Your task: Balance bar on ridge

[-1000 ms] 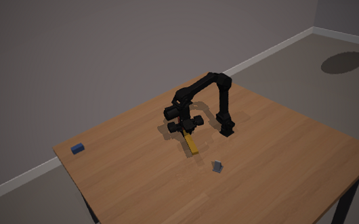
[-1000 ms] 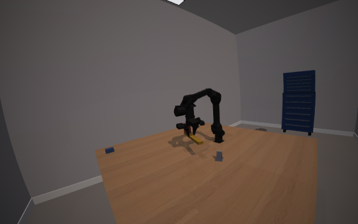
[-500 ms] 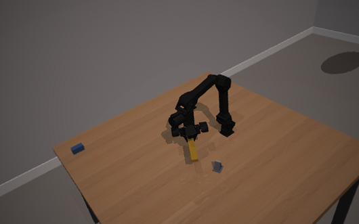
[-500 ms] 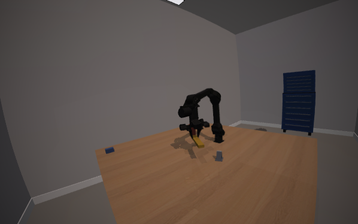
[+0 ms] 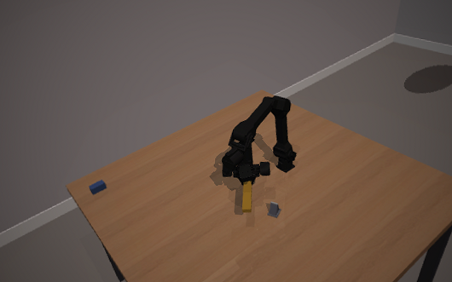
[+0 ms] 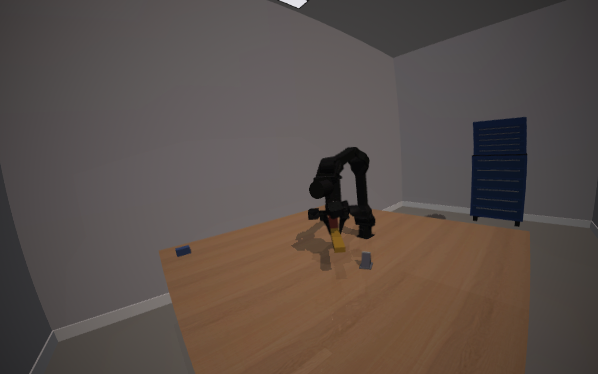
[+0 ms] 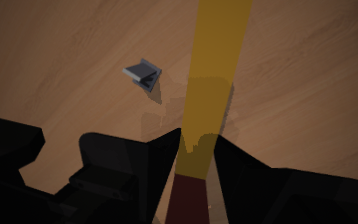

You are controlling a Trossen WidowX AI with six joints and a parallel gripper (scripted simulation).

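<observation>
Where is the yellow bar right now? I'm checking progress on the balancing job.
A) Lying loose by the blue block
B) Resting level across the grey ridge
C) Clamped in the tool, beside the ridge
C: the tool grips the bar, with the ridge standing apart beside it.

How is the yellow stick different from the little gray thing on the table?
The bar is long, slim and yellow with a dark red end; the ridge is short, stubby and gray. The bar is clamped in the gripper and carried above the wood; the ridge stands free on the table, untouched. The bar is much longer than the ridge. They are side by side, apart.
</observation>
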